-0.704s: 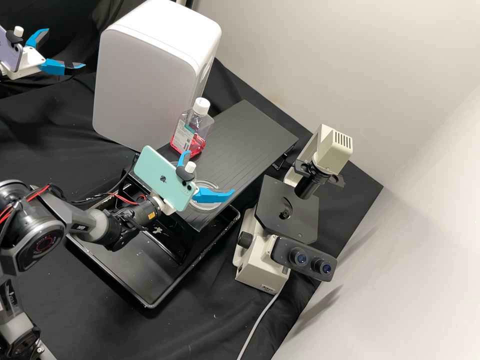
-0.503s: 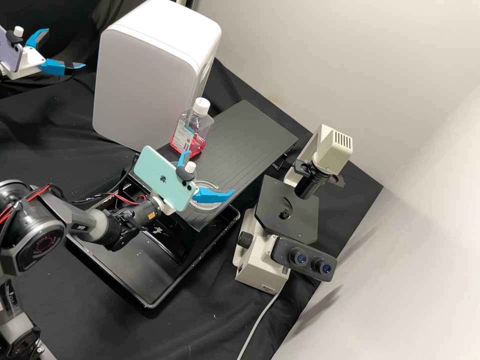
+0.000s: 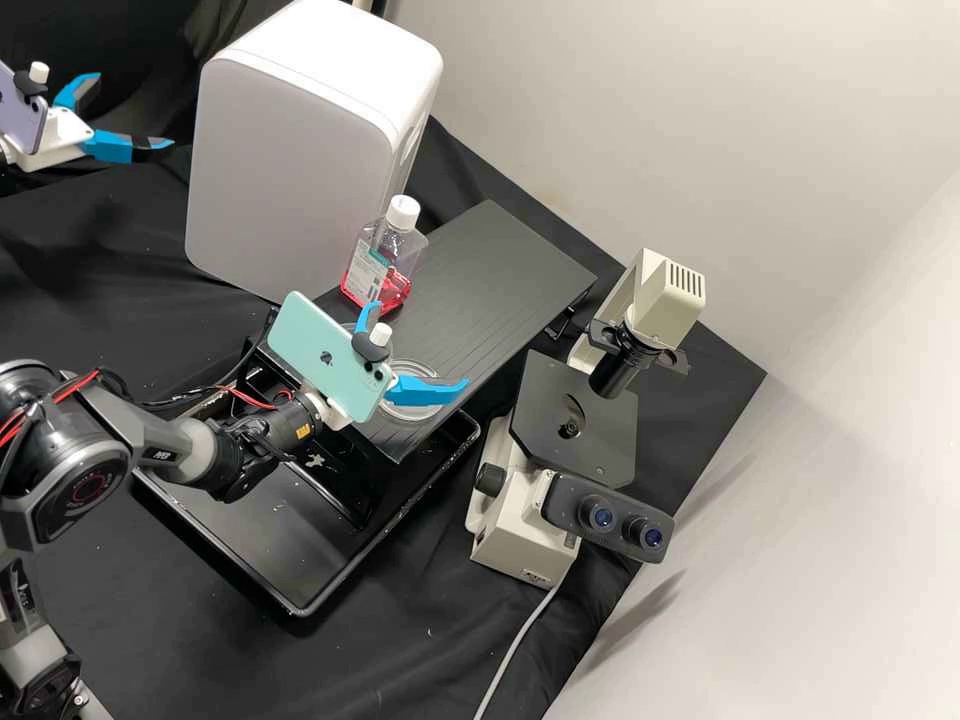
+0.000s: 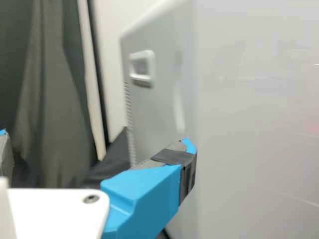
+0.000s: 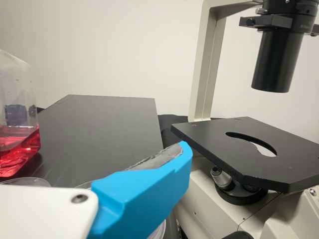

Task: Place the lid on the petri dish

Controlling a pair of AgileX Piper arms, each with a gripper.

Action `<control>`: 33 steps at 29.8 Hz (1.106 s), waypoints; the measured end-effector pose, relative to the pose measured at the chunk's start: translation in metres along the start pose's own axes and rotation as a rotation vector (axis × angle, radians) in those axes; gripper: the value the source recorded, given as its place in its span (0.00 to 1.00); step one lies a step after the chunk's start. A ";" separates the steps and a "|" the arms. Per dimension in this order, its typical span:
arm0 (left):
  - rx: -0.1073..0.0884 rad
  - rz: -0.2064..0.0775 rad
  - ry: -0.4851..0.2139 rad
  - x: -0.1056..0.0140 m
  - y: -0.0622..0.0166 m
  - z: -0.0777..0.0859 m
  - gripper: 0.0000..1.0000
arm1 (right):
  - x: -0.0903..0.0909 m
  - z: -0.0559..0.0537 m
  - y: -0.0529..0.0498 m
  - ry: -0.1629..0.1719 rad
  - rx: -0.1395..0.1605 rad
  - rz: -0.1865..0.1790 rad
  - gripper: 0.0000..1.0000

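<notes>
Just under the spread fingers (image 3: 430, 390) of the right gripper (image 3: 416, 350), the clear petri dish (image 3: 407, 369) rests on the black platform (image 3: 500, 270); I cannot tell lid from base. The lid should probably stay level and centred, then be released gently. Well behind, the left gripper (image 3: 128, 112) hangs spread.

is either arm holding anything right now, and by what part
Nothing is held. The right gripper is open just above the clear dish; the left gripper is open in the air by the white box.
</notes>
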 end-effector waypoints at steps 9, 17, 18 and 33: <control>-0.009 0.022 -0.166 -0.019 -0.0222 0.044 1.00 | 0.000 0.000 0.000 0.000 0.000 0.000 1.00; -0.056 -0.093 -0.254 -0.036 -0.0524 0.058 1.00 | 0.000 0.000 0.000 0.000 0.000 0.000 1.00; -0.053 -0.106 -0.273 -0.039 -0.0547 0.060 1.00 | 0.000 0.000 0.000 0.000 0.000 0.000 1.00; -0.040 -0.173 -0.395 -0.060 -0.0616 0.067 1.00 | 0.001 -0.001 0.001 0.004 0.000 0.004 1.00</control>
